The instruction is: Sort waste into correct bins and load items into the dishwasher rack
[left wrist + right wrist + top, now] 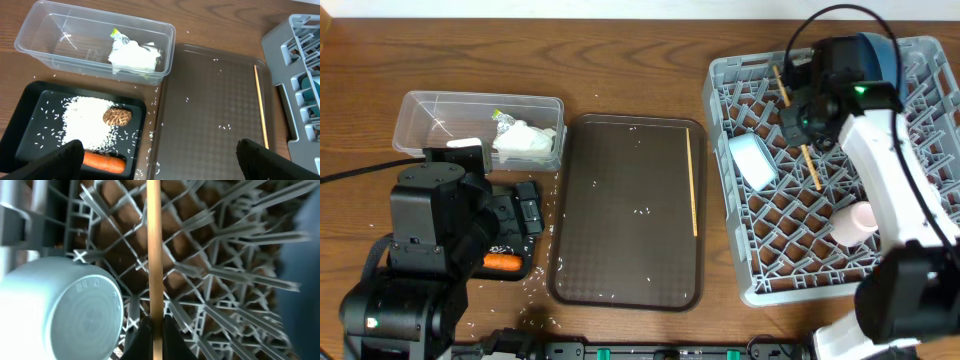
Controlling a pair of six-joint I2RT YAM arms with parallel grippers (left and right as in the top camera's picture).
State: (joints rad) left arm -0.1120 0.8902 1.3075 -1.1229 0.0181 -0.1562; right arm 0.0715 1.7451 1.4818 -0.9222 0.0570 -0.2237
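Two fingers of the right gripper (153, 334) pinch a wooden chopstick (154, 250), which slants across the lattice of the grey dishwasher rack (718, 110), just beside the light blue cup (65, 312) lying on its side there. The pink cup (855, 222) lies nearer the rack's front, and the dark blue bowl (882, 52) is at its far corner. The left gripper (160, 161) hangs with jaws spread wide over the black tray (30, 120), which holds rice (85, 117), a brown lump (116, 116) and a carrot (102, 161). White wrappers (132, 56) sit in the clear tub (50, 35). The second chopstick (692, 180) lies along the right edge of the brown serving tray (620, 230).
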